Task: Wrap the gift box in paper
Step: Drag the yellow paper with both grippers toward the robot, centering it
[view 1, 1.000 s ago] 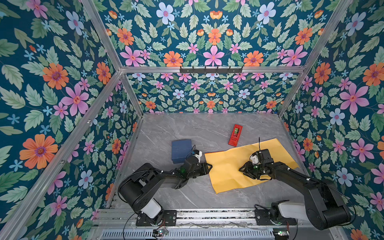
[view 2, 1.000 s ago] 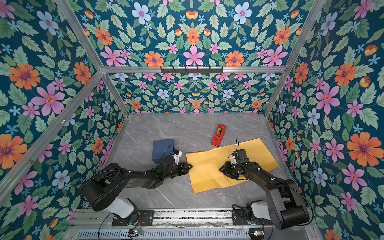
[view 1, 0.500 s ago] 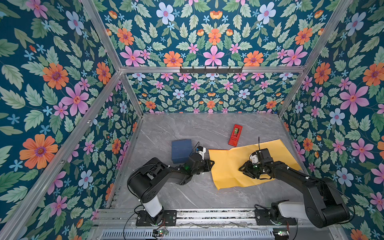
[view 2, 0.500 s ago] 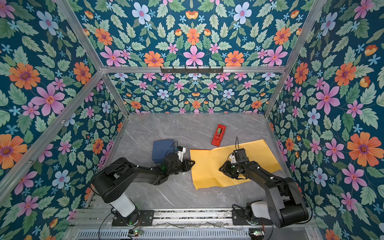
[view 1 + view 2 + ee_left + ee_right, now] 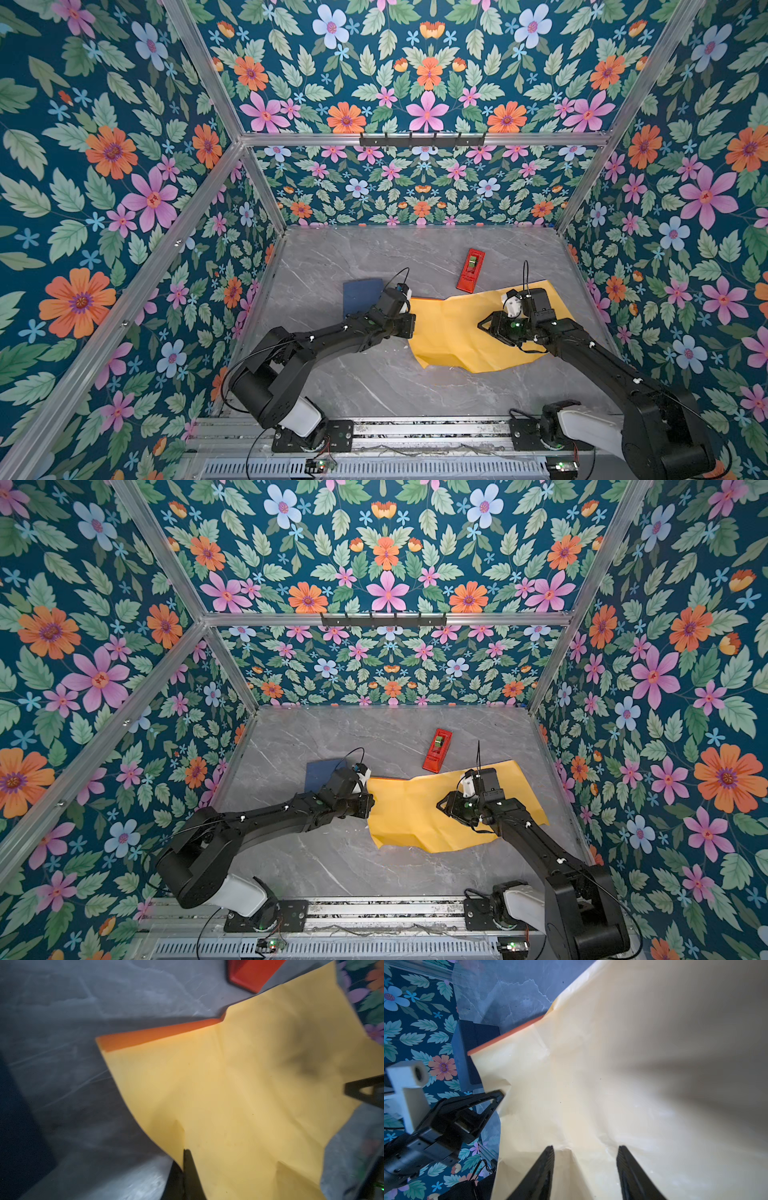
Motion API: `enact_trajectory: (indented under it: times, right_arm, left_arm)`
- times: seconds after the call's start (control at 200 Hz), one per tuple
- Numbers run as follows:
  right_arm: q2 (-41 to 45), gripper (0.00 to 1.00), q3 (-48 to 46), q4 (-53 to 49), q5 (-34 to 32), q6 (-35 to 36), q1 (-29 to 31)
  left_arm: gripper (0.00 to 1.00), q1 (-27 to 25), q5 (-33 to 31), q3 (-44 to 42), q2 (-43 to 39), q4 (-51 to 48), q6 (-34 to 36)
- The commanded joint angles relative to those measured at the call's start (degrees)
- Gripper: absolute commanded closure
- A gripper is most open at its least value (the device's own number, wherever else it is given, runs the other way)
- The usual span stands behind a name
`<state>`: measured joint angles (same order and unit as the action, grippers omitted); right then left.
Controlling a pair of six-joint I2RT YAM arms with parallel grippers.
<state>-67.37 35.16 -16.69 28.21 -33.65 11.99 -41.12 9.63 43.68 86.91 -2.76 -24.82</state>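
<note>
Orange-yellow creased paper sheet [image 5: 457, 332]: left fingers [image 5: 190, 1169] now clench its nine-o'clock edge, right fingers [image 5: 545, 1169] open above it, ready to drag toward the navy cardboard box [image 5: 360, 293].

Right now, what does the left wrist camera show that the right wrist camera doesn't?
Left wrist only: the red tape dispenser. Right wrist only: the gift box clearly, and that the right gripper stands open over the paper. Both: the paper, its orange edge strip, and the left gripper shut on it.
</note>
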Motion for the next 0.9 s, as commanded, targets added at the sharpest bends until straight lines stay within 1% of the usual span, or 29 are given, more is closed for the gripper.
enact_trajectory:
  times: [0.0, 0.035, 0.12, 0.245, 0.39, 0.42, 0.475, 0.59, 0.69, 0.81, 0.895]
  right_arm:
    - [-0.7, 0.49, 1.9, -3.6, -2.5, 3.3, 0.0]
    - [-1.2, 0.49, 2.6, -5.2, -4.2, 4.1, 0.1]
    - [-2.5, 0.49, 4.2, -8.3, -7.2, 5.6, 0.1]
    - [-3.2, 0.49, 5.0, -8.6, -8.2, 6.3, 0.1]
    - [-4.0, 0.48, 5.8, -7.7, -9.0, 6.9, 0.0]
    - [-4.4, 0.49, 6.1, -7.8, -9.0, 7.2, 0.0]
    - [-5.1, 0.49, 6.4, -7.9, -8.7, 7.3, 0.0]
    - [-6.2, 0.49, 6.0, -7.0, -8.1, 6.9, 0.0]
    - [-6.6, 0.49, 5.5, -7.1, -8.8, 6.7, 0.0]
    - [-7.1, 0.49, 4.0, -5.9, -9.2, 5.6, 0.0]
    - [-7.5, 0.49, 3.1, -5.4, -8.9, 4.9, 0.0]
  left_arm:
    - [1.0, 1.8, -1.4, 0.6, -2.0, -13.5, 5.3]
    - [1.0, 3.1, -0.2, 0.5, -2.6, -14.2, 5.4]
    - [1.0, 5.7, 5.0, -0.1, -3.2, -15.3, 4.4]
    - [1.0, 5.8, 9.1, -3.6, -6.0, -14.3, 0.8]
    - [1.0, 5.8, 13.6, -7.9, -12.0, -12.8, -2.8]
    - [1.0, 5.9, 13.4, -8.5, -13.1, -13.2, -3.2]
    - [1.0, 7.1, 11.1, -9.0, -14.7, -15.0, -3.0]
    - [1.0, 13.1, 8.0, -9.4, -15.0, -17.9, -2.1]
    - [1.0, 15.4, 6.4, -8.4, -13.9, -17.3, -2.0]
    - [1.0, 17.7, 3.6, -6.1, -11.4, -17.7, 0.2]
    - [1.0, 19.1, 2.8, -4.8, -9.8, -16.6, 1.2]
